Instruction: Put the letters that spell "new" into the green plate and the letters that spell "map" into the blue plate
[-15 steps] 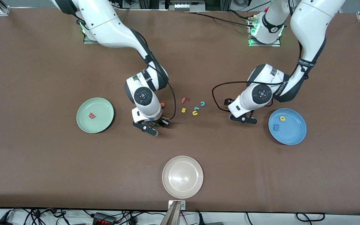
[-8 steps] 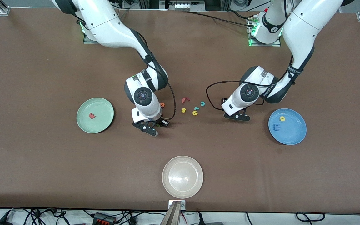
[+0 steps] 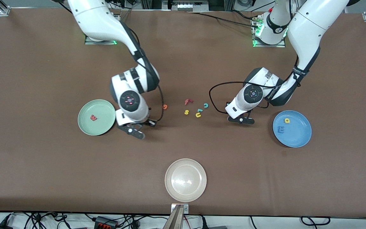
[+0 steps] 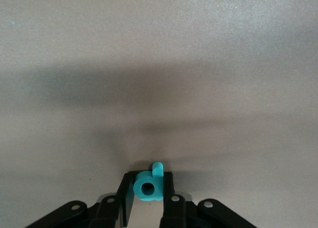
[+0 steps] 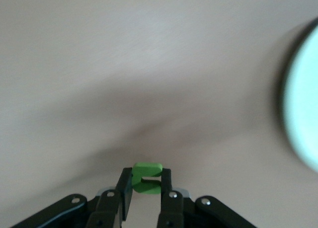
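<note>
The right hand [image 3: 136, 129] is clamped on the small green foam n [image 5: 147, 178], up over bare brown tabletop [image 3: 43, 165] just beside the round pale mint-green plate [image 3: 102, 127], where the pinkish-red foam w [image 3: 93, 118] lies. The left hand [image 3: 240, 120] pinches the small teal foam p [image 4: 149, 185] over the tabletop, between the loose letters and the round bright blue plate [image 3: 299, 140], which holds the blue foam m [image 3: 281, 129] and yellow foam a [image 3: 287, 120]. The orange foam e [image 3: 165, 107] lies on the tabletop, near the red foam f [image 3: 187, 101], yellow s [image 3: 186, 112], yellow u [image 3: 198, 115] and teal c [image 3: 206, 105]. A beige-white plate [image 3: 199, 194] sits nearest the front camera.
</note>
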### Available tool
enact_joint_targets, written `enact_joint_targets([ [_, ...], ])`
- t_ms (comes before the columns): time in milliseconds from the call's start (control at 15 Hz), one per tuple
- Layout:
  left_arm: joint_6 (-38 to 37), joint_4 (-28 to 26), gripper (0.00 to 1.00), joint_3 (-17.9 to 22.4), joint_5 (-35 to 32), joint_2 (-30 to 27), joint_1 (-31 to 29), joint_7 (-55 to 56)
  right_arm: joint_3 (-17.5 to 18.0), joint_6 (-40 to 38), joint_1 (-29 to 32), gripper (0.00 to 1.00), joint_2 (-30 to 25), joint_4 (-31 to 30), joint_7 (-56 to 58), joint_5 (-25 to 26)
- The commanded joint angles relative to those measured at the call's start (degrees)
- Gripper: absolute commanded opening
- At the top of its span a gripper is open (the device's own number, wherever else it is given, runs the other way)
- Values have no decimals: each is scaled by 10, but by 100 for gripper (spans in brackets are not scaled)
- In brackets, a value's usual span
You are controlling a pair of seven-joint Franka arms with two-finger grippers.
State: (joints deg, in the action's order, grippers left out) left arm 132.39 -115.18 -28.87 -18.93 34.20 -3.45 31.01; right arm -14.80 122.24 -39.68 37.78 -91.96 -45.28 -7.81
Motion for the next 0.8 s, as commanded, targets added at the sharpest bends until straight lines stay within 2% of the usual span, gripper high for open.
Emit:
enact_joint_targets([
  [0,-8,8,12,-1,-16,-13,-12,-1,-40,10,0,6,-91,-137,117,4],
  [133,-49,36,13,-3,-16,-20,-33,-30,-61,11,-1,6,-111,-177,162,4],
  [400,-201,135,13,-3,-16,-22,-66,-134,-106,10,5,6,-112,-197,257,5],
  [533,-225,167,13,2,-17,-20,-96,-195,-114,12,24,7,-110,-201,293,4],
  [733,-222,200,13,8,-30,3,-153,-297,-113,46,33,7,-95,-215,297,3],
])
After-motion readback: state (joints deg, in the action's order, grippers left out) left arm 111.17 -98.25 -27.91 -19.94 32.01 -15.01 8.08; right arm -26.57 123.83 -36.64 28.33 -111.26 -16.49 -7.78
